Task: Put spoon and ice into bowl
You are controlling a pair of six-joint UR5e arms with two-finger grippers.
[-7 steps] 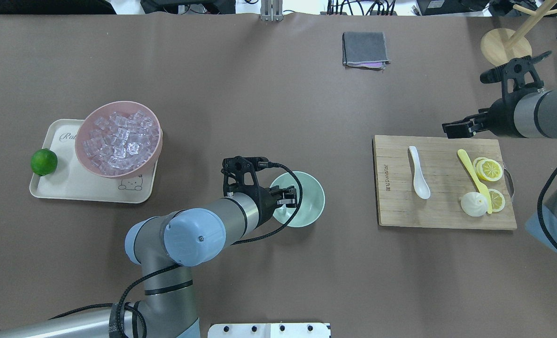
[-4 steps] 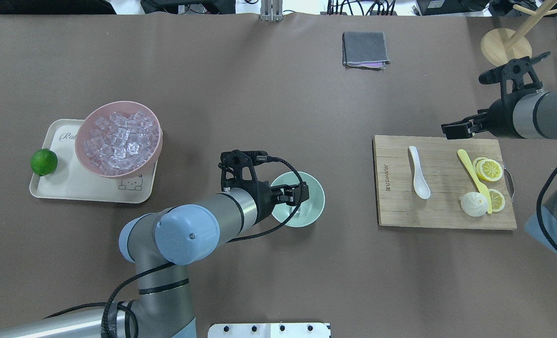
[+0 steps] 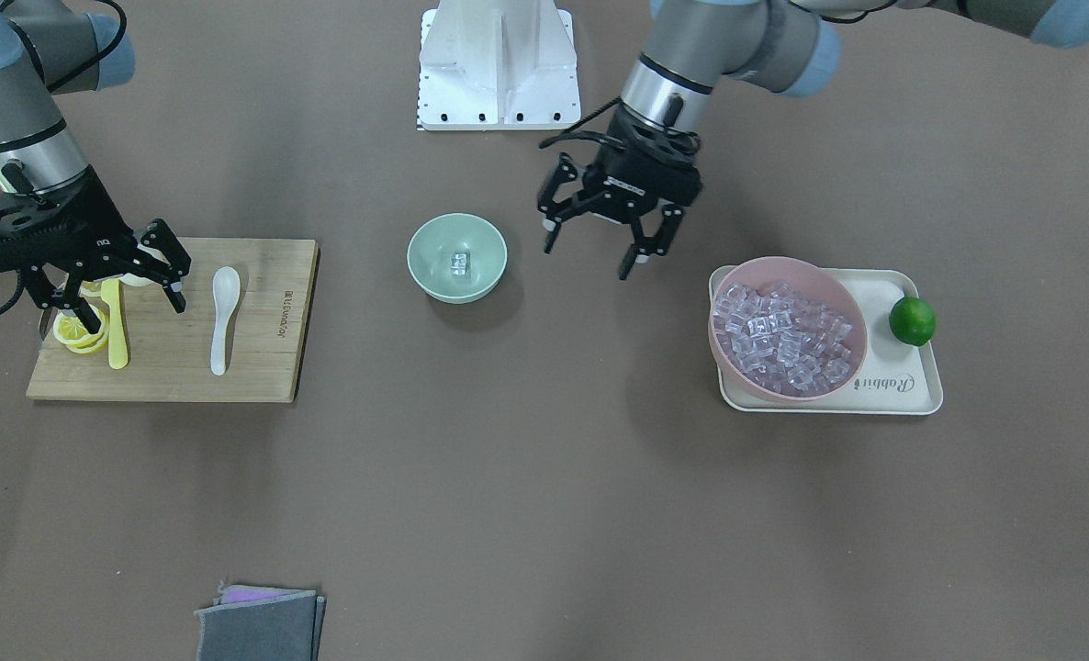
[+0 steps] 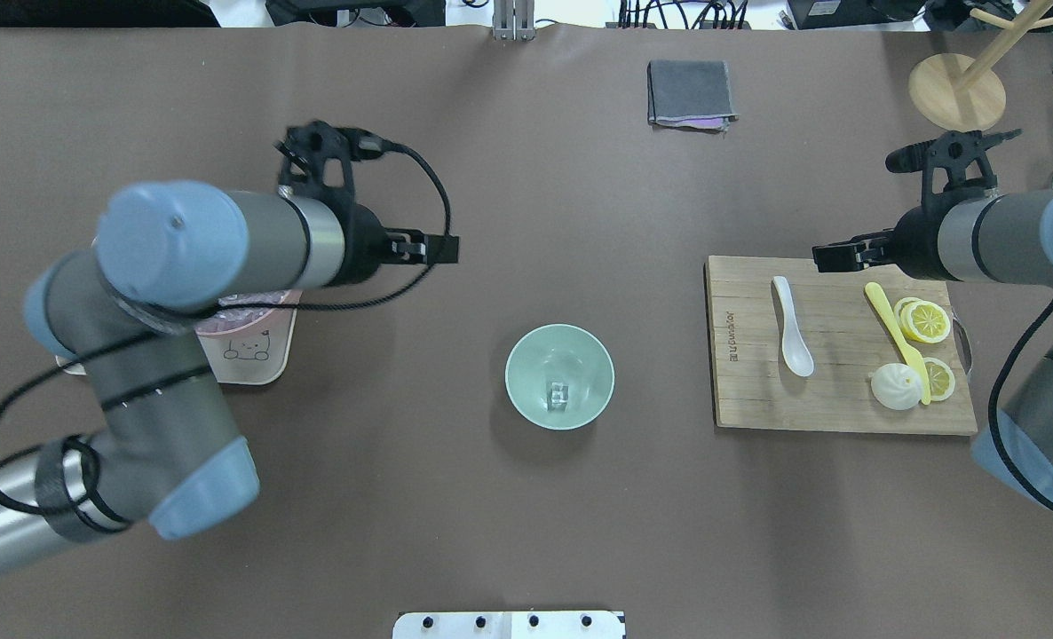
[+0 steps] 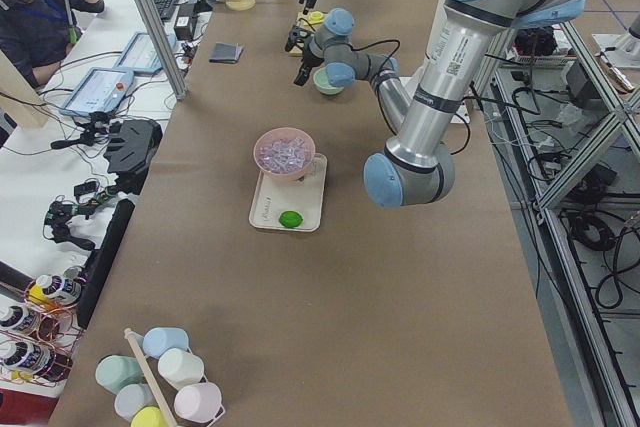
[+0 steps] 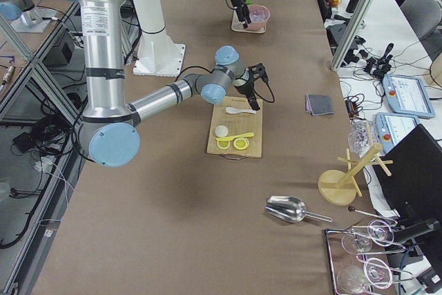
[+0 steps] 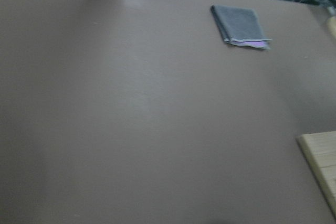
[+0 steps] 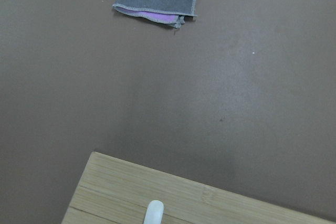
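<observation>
Right jaws stand wide and empty above the right end of the board (image 3: 260,367). Left jaws, wide and empty too, hang between the pink bowl (image 3: 783,261) and the bowl (image 3: 430,252), well apart from the board. The spoon (image 3: 222,317) lies on the board near the right jaws, on their bowl side. Its long axis points away from the robot, scoop nearest it, so the right arm is nearer. Ice (image 3: 459,263) lies in the bowl.

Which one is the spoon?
Find the wooden cutting board on the brown table. The spoon lies alone on its side nearer the green bowl. It is short and all white with a deep scoop, unlike the long yellow knife by the lemon slices.
</observation>
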